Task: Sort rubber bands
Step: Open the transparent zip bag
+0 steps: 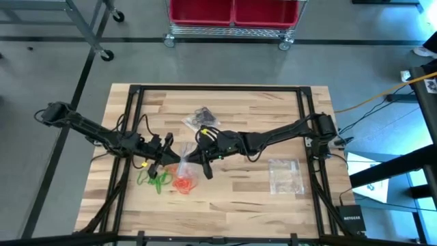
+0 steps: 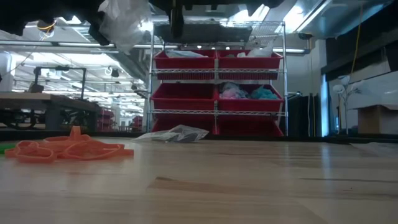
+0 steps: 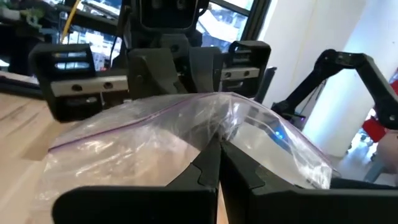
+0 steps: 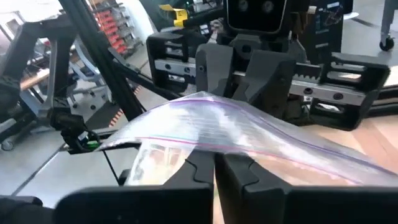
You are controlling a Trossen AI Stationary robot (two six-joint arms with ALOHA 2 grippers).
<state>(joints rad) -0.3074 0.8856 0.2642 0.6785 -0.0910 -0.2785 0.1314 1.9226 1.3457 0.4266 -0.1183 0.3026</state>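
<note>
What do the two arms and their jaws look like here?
Both the left arm and right arm are slim, dark and jointed, with black cables along them. The left gripper and right gripper have black angular jaws on blocky bodies with silver rails.

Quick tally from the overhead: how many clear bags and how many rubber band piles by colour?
Clear bags: 3 (held, with black bands, empty)
Green band piles: 1
Orange band piles: 1
Total: 5
</note>
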